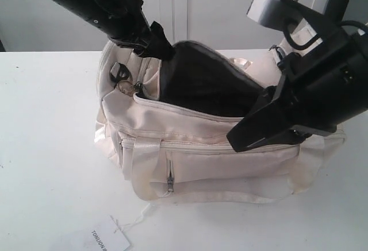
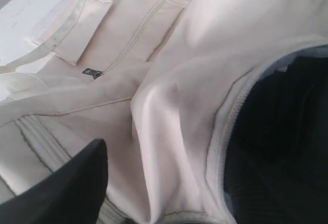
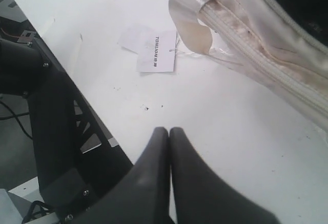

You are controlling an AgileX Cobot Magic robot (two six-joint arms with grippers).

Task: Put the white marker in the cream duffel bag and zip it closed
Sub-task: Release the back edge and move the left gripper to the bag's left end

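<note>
The cream duffel bag (image 1: 201, 159) lies on the white table with its top zip open, showing the dark lining (image 1: 207, 84). My left gripper (image 1: 160, 45) comes in from the upper left and is shut on the bag's back rim, which it holds lifted. In the left wrist view one black finger (image 2: 77, 183) presses the gathered cream fabric (image 2: 169, 131); the other finger is hidden behind it. My right gripper (image 1: 234, 142) hangs shut and empty over the bag's front right, its fingertips (image 3: 169, 130) touching each other. The white marker is out of view.
A white paper tag printed TONLION (image 1: 106, 240) (image 3: 156, 52) lies on the table in front of the bag, tied to it by a thin string. A black buckle (image 1: 118, 70) and a gold ring (image 1: 124, 85) hang at the bag's left end. The table's edge and the dark robot frame (image 3: 46, 111) show in the right wrist view.
</note>
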